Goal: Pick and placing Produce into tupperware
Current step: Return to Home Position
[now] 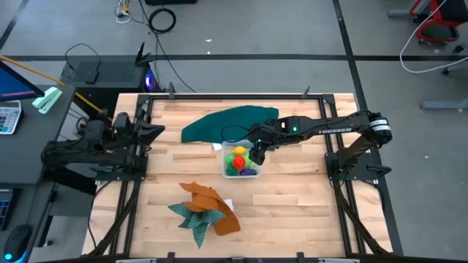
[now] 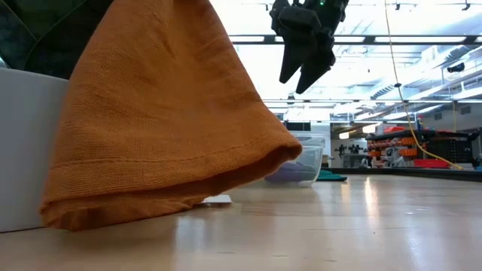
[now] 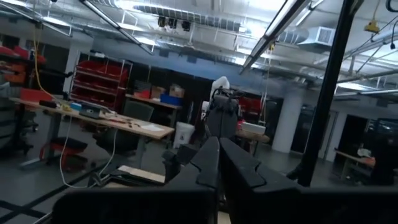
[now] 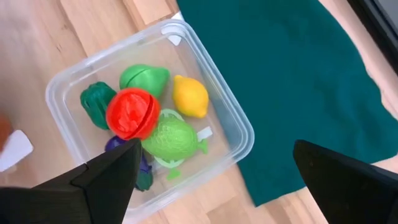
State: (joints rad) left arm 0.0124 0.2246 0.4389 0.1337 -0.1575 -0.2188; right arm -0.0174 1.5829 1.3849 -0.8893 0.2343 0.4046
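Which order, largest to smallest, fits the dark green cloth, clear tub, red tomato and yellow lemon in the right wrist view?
1. dark green cloth, though partly out of frame
2. clear tub
3. red tomato; it lies on top, nearer the camera, so unsure
4. yellow lemon

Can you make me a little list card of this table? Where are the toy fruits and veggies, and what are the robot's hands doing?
Tub: clear tupperware, mid-table, at the edge of the dark green cloth
Inside tub: red tomato, yellow lemon, light green piece, green piece, dark green piece, purple piece
Right arm: right gripper open, empty, above the tupperware
Left arm: left gripper shut, at the table's left edge
Other cloths: orange cloth and teal cloth, piled together apart from the tupperware
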